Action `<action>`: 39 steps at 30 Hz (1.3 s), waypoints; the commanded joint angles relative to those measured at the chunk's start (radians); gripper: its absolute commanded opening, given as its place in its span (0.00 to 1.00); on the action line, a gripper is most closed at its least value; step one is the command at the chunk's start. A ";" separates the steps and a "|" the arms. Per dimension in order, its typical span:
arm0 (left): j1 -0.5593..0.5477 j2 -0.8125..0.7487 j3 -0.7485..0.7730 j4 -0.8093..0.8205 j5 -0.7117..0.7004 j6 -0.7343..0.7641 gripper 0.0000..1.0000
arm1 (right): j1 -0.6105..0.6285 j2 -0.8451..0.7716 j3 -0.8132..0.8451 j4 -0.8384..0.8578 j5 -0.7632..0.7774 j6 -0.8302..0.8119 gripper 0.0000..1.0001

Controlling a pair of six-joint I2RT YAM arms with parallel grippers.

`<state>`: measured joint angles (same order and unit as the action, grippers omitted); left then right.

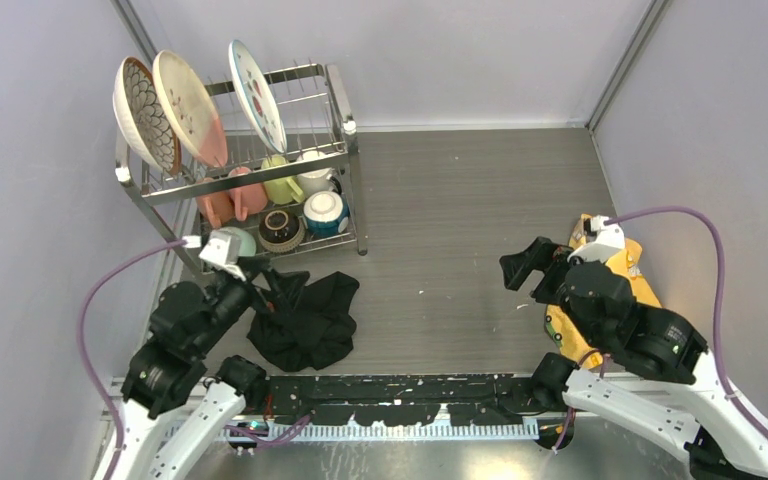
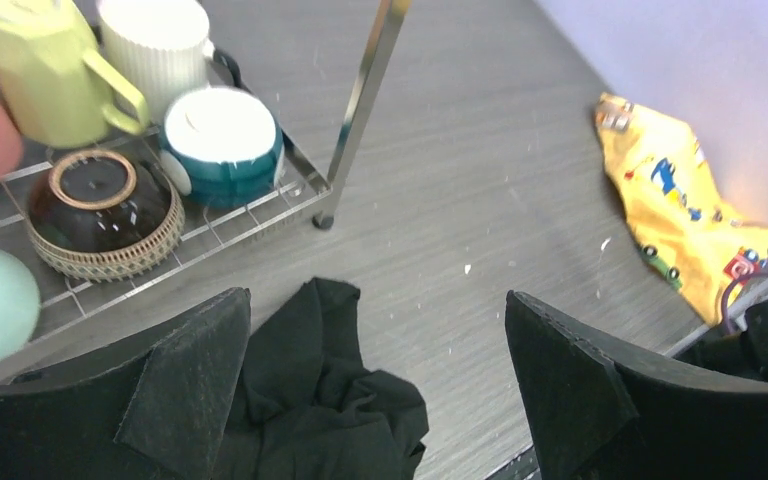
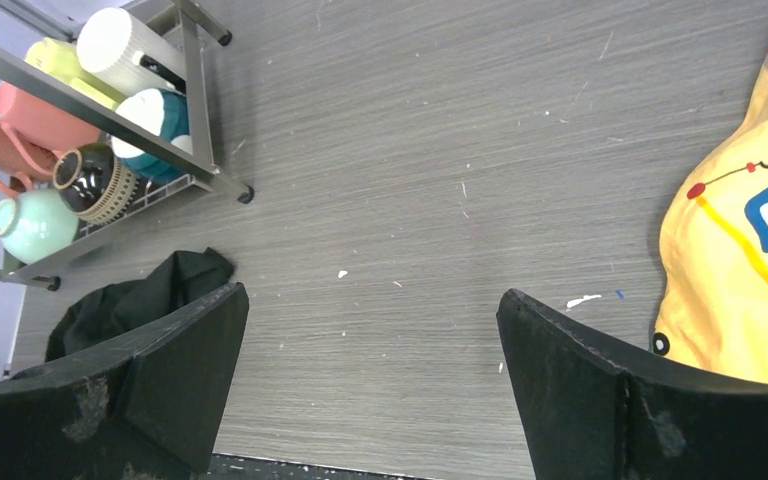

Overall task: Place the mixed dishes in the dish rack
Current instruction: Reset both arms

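**Item:** two-tier silver wire dish rack (image 1: 353,190), back-left of the grey wood-grain bench (image 1: 460,220).
**Long axis:** left-right in the top view, slightly skewed, with the open front facing the arms.

**Contents, top tier:** two patterned round ceramic plates (image 1: 188,108) and a patterned bowl at the left end, on edge between the prongs. Faces turned right, rims leaning out past the rack's left end.
**Contents, lower tier:**
- yellow-green mug (image 2: 40,70)
- white ribbed mug (image 2: 160,50)
- pink mugs (image 3: 35,115)
- blue bowl (image 2: 222,135) and brown bowl (image 2: 100,205), both foot-up
- mint-green bowl (image 3: 32,225) at the front-left corner, also foot-up

No dish seen outside the rack.

**Hands:** left hand (image 1: 260,275) and right hand (image 1: 520,265) both released, jaws wide, nothing held.

**Non-task items:** crumpled black cloth (image 1: 305,315) and yellow printed cloth (image 2: 685,215).

**Risks:**
- The left hand sits just beside the rack's front-left corner and the mint-green bowl. A careless swing could nudge the frame, push that bowl out, or rock the leaning plates off their prongs.
- The black cloth lies under the left hand, so a low move may snag it and drag it against a rack leg.
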<state>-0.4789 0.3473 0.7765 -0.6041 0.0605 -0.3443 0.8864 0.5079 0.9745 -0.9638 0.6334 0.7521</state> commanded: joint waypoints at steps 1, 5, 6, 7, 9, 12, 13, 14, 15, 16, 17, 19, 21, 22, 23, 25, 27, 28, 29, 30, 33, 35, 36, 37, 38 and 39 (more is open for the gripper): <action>-0.006 -0.068 0.084 -0.054 -0.053 -0.012 1.00 | 0.005 0.093 0.157 -0.104 -0.019 0.006 1.00; -0.006 -0.119 0.131 -0.085 -0.086 -0.041 1.00 | 0.004 0.156 0.239 -0.134 -0.044 -0.002 1.00; -0.006 -0.120 0.145 -0.110 -0.098 -0.043 1.00 | 0.005 0.165 0.248 -0.130 -0.053 -0.010 1.00; -0.006 -0.115 0.164 -0.144 -0.127 -0.053 1.00 | 0.004 0.169 0.247 -0.121 -0.065 -0.022 1.00; -0.005 -0.104 0.198 -0.216 -0.170 -0.092 1.00 | 0.005 0.167 0.229 -0.102 -0.086 -0.025 1.00; -0.005 -0.099 0.202 -0.242 -0.121 -0.087 1.00 | 0.005 0.146 0.179 -0.069 -0.107 -0.010 1.00; -0.006 -0.100 0.199 -0.246 -0.110 -0.088 1.00 | 0.004 0.135 0.158 -0.056 -0.112 -0.005 1.00; -0.006 -0.104 0.195 -0.246 -0.100 -0.093 1.00 | 0.004 0.117 0.141 -0.043 -0.114 0.002 1.00; -0.006 -0.108 0.189 -0.242 -0.091 -0.098 1.00 | 0.004 0.105 0.126 -0.030 -0.118 0.008 1.00; -0.006 -0.112 0.184 -0.238 -0.075 -0.099 1.00 | 0.005 0.094 0.115 -0.019 -0.119 0.011 1.00; -0.006 -0.117 0.176 -0.231 -0.066 -0.099 1.00 | 0.005 0.084 0.109 -0.010 -0.120 0.013 1.00; -0.006 -0.124 0.161 -0.213 -0.027 -0.105 1.00 | 0.005 0.066 0.108 0.001 -0.118 0.016 1.00; -0.006 -0.123 0.154 -0.194 -0.003 -0.106 1.00 | 0.005 0.055 0.118 0.005 -0.118 0.016 1.00; -0.006 -0.121 0.153 -0.189 -0.003 -0.111 1.00 | 0.004 0.050 0.124 0.006 -0.115 0.015 1.00; -0.006 -0.117 0.155 -0.186 -0.006 -0.116 1.00 | 0.004 0.049 0.131 0.006 -0.113 0.014 1.00; -0.006 -0.110 0.162 -0.188 -0.014 -0.120 1.00 | 0.005 0.050 0.143 0.007 -0.112 0.010 1.00; -0.006 -0.103 0.168 -0.193 -0.015 -0.118 1.00 | 0.005 0.053 0.151 0.010 -0.117 0.010 1.00; -0.006 -0.101 0.168 -0.191 -0.014 -0.118 1.00 | 0.005 0.054 0.154 0.016 -0.122 0.008 1.00; -0.006 -0.100 0.170 -0.189 -0.012 -0.117 1.00 | 0.004 0.054 0.155 0.019 -0.129 0.007 1.00; -0.006 -0.101 0.171 -0.185 -0.010 -0.119 1.00 | 0.005 0.052 0.155 0.023 -0.133 0.007 1.00; -0.006 -0.103 0.170 -0.174 -0.003 -0.121 1.00 | 0.004 0.048 0.148 0.033 -0.141 0.011 1.00; -0.006 -0.102 0.169 -0.171 -0.006 -0.119 1.00 | 0.005 0.045 0.142 0.039 -0.143 0.017 1.00; -0.006 -0.102 0.168 -0.171 -0.008 -0.118 1.00 | 0.005 0.045 0.140 0.040 -0.147 0.019 1.00; -0.006 -0.103 0.168 -0.170 -0.008 -0.118 1.00 | 0.004 0.044 0.138 0.043 -0.150 0.021 1.00; -0.006 -0.105 0.168 -0.169 -0.007 -0.119 1.00 | 0.005 0.044 0.136 0.044 -0.151 0.021 1.00; -0.006 -0.106 0.168 -0.168 -0.005 -0.120 1.00 | 0.005 0.044 0.134 0.045 -0.152 0.023 1.00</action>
<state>-0.4835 0.2321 0.9310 -0.8196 0.0315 -0.4644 0.8864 0.5606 1.0935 -0.9699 0.4942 0.7635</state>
